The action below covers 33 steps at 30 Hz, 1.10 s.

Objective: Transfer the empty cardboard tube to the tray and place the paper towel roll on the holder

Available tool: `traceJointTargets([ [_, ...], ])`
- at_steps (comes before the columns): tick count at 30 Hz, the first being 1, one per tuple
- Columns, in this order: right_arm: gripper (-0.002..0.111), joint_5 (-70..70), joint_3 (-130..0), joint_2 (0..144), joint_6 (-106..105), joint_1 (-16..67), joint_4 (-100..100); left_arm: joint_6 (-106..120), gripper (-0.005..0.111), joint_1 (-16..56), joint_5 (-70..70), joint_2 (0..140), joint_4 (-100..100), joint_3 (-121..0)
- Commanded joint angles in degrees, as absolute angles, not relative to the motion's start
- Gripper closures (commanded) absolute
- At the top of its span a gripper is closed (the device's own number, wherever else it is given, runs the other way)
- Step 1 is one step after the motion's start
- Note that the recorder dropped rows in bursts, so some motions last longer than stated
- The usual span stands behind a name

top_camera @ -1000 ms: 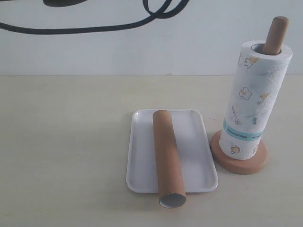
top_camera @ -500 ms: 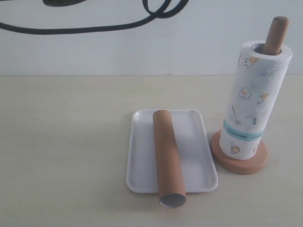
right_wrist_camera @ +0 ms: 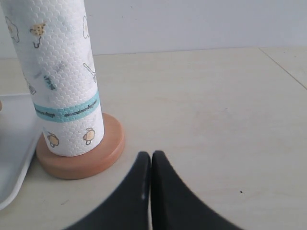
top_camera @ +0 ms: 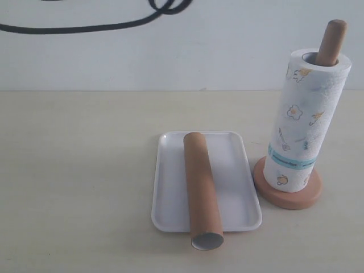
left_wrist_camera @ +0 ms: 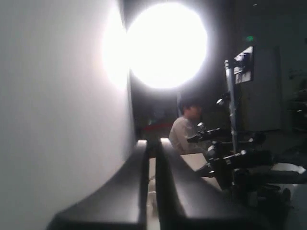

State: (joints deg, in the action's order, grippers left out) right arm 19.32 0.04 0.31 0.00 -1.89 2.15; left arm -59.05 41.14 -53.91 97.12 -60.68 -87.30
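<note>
Now the empty cardboard tube (top_camera: 202, 190) is laid along the tray (top_camera: 170, 170), likely so it is kept from rolling. The paper towel roll (top_camera: 304, 119) is held upright by the pole of the holder (top_camera: 293, 200). The left gripper (left_wrist_camera: 152, 143) and right gripper (right_wrist_camera: 150, 158) are pressed shut, with nothing held.

A change is seen only in the thin black cable (top_camera: 74, 28) that runs across the white wall (top_camera: 239, 51) at the top of the exterior view. Its long sagging run is now drawn higher on the wall than before. Its loop has been shifted to the left and upward, so that less of it is left below the upper edge. The thick dark patch formerly seen near the top left has been carried almost wholly out of view.
</note>
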Motion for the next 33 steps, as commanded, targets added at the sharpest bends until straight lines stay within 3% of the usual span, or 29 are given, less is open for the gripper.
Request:
traceJointTargets([
  [1, 0.108, 19.2, 0.0, 0.0, 0.0, -2.2, 2.2, -60.0, 0.102, 35.7, -70.0, 93.3, -68.3, -86.2],
  [7, 0.108, 19.2, 0.0, 0.0, 0.0, -2.2, 2.2, -68.4, 0.102, 33.1, -68.7, 90.9, -73.4, -85.6],
  [16, 0.108, 19.2, 0.0, 0.0, 0.0, -2.2, 2.2, -87.9, 0.102, 33.2, -35.5, 74.0, -97.5, -79.1],
  [18, 0.108, 19.2, 0.0, 0.0, 0.0, -2.2, 2.2, -89.5, 0.102, 33.1, -28.8, 66.3, -99.9, -73.5],
  [23, 0.108, 19.2, 0.0, 0.0, 0.0, -2.2, 2.2, -102.5, 0.102, 28.2, 12.0, 43.7, -94.4, -52.4],
  [28, 0.108, 19.2, 0.0, 0.0, 0.0, -2.2, 2.2, -102.6, 0.102, 25.7, 23.1, 26.7, -88.6, -37.3],
  [33, 0.108, 19.2, 0.0, 0.0, 0.0, -2.2, 2.2, -102.6, 0.102, 25.7, 25.8, 17.5, -74.6, -34.0],
])
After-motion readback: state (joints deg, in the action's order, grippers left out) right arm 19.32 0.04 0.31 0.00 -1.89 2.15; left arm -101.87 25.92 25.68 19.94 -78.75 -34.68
